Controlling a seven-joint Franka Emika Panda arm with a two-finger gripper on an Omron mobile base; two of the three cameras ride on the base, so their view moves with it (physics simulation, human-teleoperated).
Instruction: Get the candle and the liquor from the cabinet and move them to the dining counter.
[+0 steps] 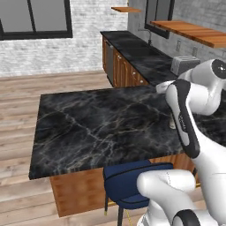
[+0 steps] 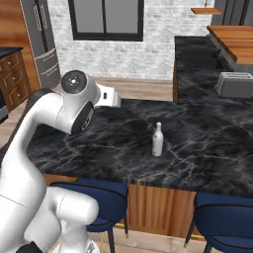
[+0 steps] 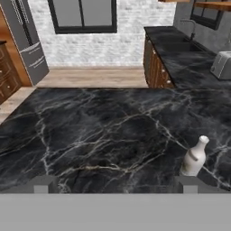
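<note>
The bottle of liquor stands upright on the dining counter, just above the right fingertip in the hand view and not held by it, and the gripper has its two fingers spread wide apart with nothing between them. I judge that the liquor half of the task is not yet done and the step in hand is to grasp the bottle; the candle I cannot find here. The next move, I think, calls for bringing the hand down over the bottle without knocking it.
</note>
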